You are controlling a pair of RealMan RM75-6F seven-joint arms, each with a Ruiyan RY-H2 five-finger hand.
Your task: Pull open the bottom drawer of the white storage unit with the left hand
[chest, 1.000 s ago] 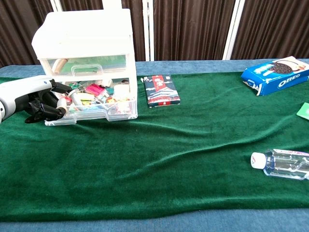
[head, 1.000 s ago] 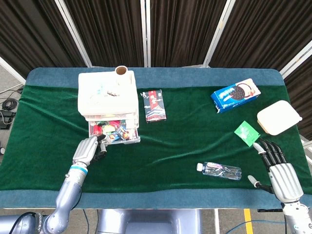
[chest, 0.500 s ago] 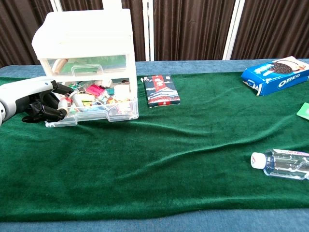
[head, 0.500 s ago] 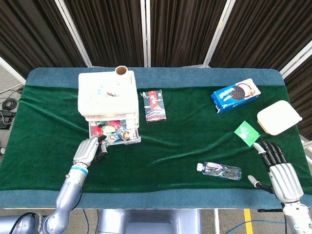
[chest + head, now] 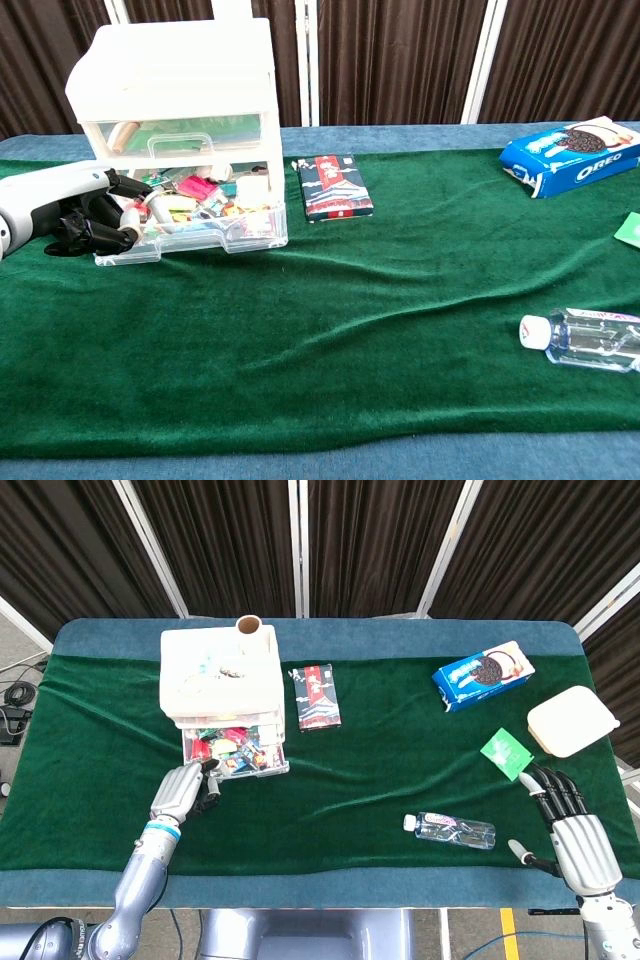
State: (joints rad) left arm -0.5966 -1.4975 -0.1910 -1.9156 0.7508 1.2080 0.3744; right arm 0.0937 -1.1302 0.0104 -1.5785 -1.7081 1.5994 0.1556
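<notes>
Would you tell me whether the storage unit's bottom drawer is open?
Open: the bottom drawer juts out from the white storage unit, its colourful contents exposed.

Silver left hand [image 5: 183,789], black fingers, blue wristband

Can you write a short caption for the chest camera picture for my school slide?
The robot's left hand grips the front corner of the bottom drawer, pulled partly out of the white storage unit and full of colourful bits.

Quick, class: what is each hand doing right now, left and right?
Left hand: fingers curled on the front left corner of the bottom drawer, gripping it.
Right hand: open, fingers spread, holding nothing.
</notes>
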